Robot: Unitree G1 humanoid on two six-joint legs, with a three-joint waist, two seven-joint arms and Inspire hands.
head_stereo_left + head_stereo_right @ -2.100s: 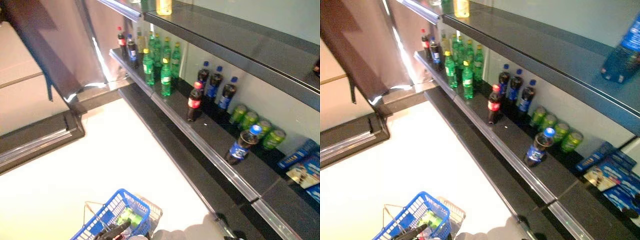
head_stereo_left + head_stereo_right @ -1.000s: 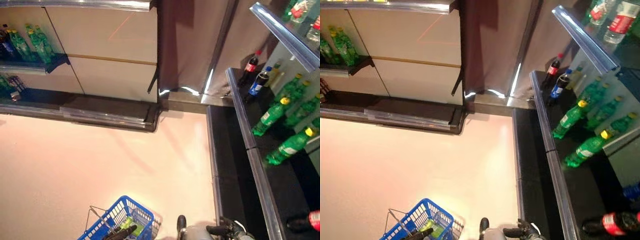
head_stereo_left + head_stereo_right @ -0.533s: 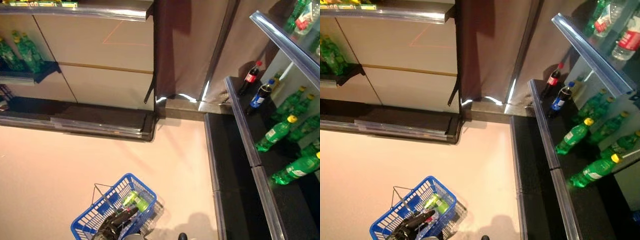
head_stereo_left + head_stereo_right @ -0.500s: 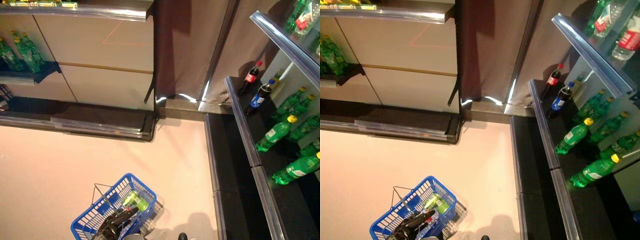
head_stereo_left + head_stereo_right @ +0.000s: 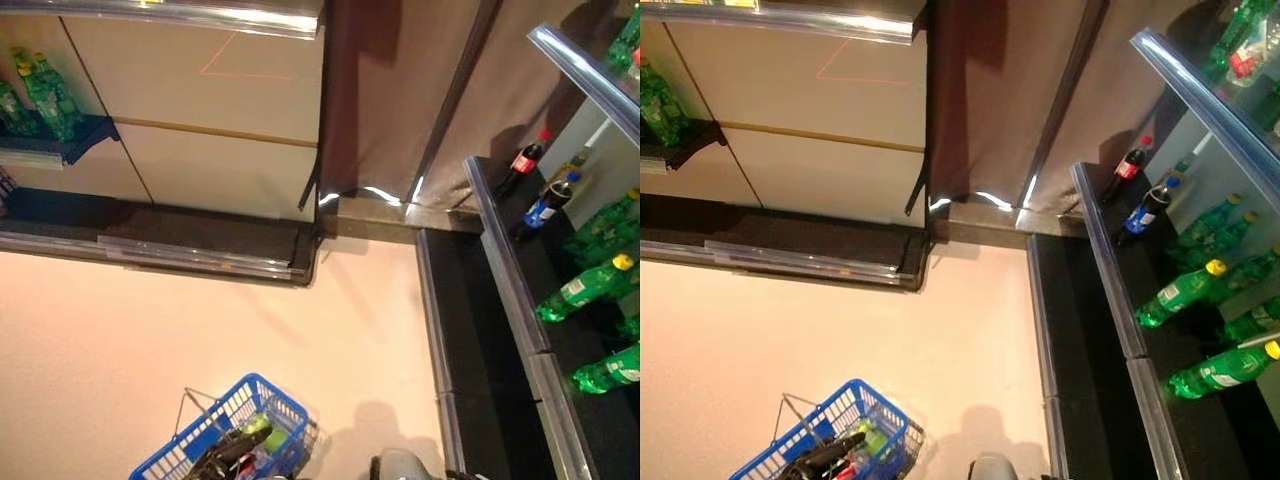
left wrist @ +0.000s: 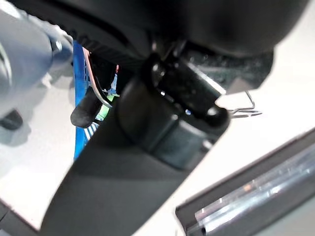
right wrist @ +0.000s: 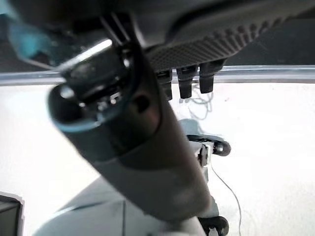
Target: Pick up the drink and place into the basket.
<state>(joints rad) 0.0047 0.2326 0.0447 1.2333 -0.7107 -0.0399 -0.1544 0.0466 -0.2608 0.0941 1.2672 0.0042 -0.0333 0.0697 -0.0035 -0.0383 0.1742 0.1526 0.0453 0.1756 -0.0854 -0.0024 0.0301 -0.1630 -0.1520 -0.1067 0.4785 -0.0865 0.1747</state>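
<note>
A blue wire basket (image 5: 233, 437) hangs low at my left side above the floor, with a green drink (image 5: 266, 433) and other items inside. My left hand (image 5: 226, 457) is dark and lies over the basket's top, curled on its handle. The left wrist view shows that hand (image 6: 147, 123) with the blue basket (image 6: 78, 93) close behind it. My right hand (image 7: 123, 113) appears only in the right wrist view, fingers (image 7: 187, 83) relaxed and holding nothing. More drinks stand on the right shelf: a cola bottle (image 5: 523, 161), a blue-labelled bottle (image 5: 548, 204) and green bottles (image 5: 584, 291).
A dark shelf unit (image 5: 500, 300) with a metal edge runs along the right. Another low shelf (image 5: 200, 255) crosses the far side, with green bottles (image 5: 40, 85) at far left. A brown curtain (image 5: 400, 90) fills the corner. Pale floor (image 5: 150, 340) lies between.
The camera swung from the right drink shelf to the aisle corner, then shifted slightly. The basket stays in my left hand, now lower in the picture.
</note>
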